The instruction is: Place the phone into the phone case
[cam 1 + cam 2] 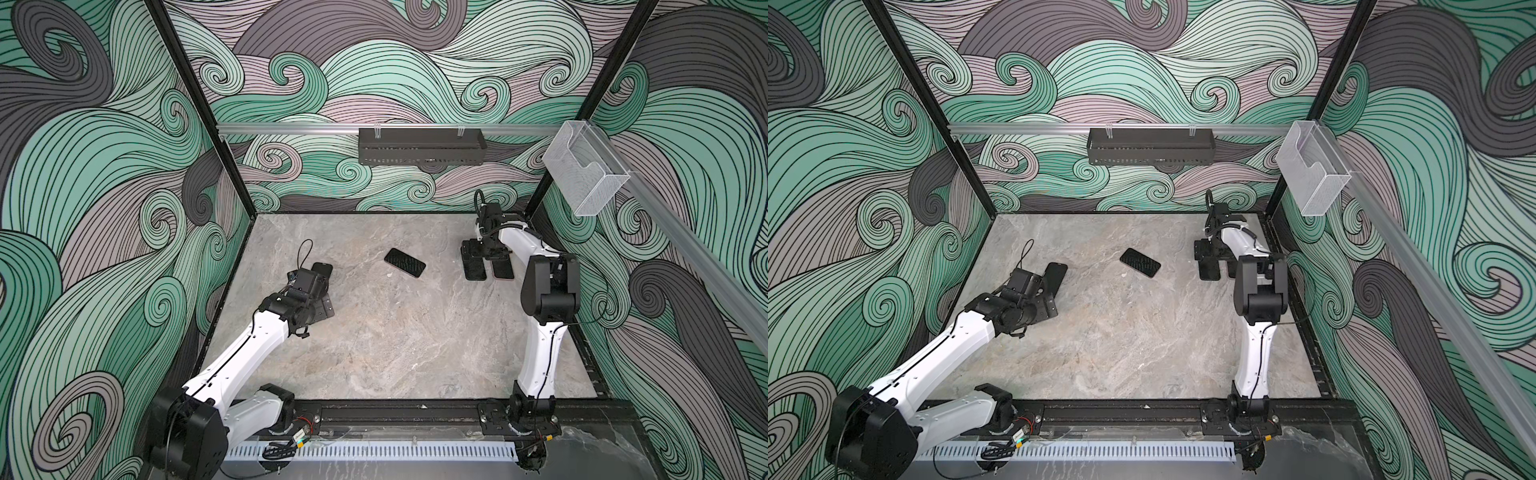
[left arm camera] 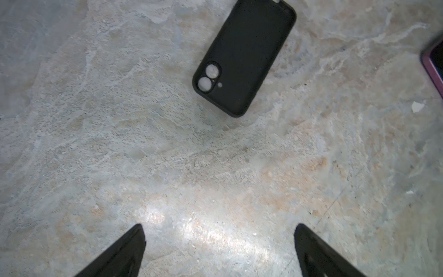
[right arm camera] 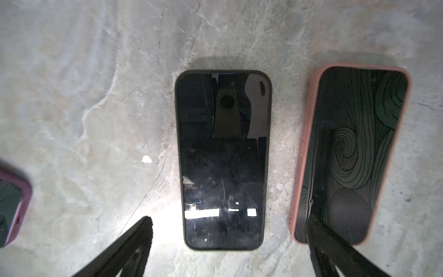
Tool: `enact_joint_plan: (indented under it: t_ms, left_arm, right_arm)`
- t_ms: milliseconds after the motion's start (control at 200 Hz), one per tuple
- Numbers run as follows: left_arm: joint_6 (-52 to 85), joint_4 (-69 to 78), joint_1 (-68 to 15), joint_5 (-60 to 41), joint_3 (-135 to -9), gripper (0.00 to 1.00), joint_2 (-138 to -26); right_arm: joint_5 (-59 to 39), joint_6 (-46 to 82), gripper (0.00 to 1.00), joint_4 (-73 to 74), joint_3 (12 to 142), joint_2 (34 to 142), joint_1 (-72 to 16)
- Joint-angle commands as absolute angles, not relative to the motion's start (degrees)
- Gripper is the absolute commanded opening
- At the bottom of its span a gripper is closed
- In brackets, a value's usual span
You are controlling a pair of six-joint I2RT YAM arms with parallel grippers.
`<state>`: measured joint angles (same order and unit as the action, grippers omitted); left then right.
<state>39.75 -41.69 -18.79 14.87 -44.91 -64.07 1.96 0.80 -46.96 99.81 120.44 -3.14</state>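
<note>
Black, bare phone (image 3: pixel 223 158) lies in line between the right gripper's (image 3: pixel 230 218) wide-spread fingers, so it should pinch the 2 long edges squarely, clear of the pink-cased phone (image 3: pixel 350 153) beside 1 finger; the empty case (image 2: pixel 243 57) lies ahead of the left gripper's (image 2: pixel 219 226) wide fingers.

My claw (image 3: pixel 229 218), spread wide and empty, hangs above a black phone (image 3: pixel 223 158) lying flat on the worktop (image 3: pixel 84 96), a pink phone (image 3: pixel 354 144) just beside it.
</note>
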Motion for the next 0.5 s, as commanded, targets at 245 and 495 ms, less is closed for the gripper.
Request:
enact_joint_plan:
  t_ms: [245,495]
  left_arm:
    - [51.72,-35.03,-14.09,20.99,-47.96,0.90,-70.69]
    - [55.80,-31.83,-11.38,20.20,-51.59,0.77,-80.66]
  right_arm:
    - [1.13,-5.00,0.97,-46.08,88.27,106.84,-12.18]
    - [-0.24,-4.88,0.96,-40.90,78.17,96.83,-20.32]
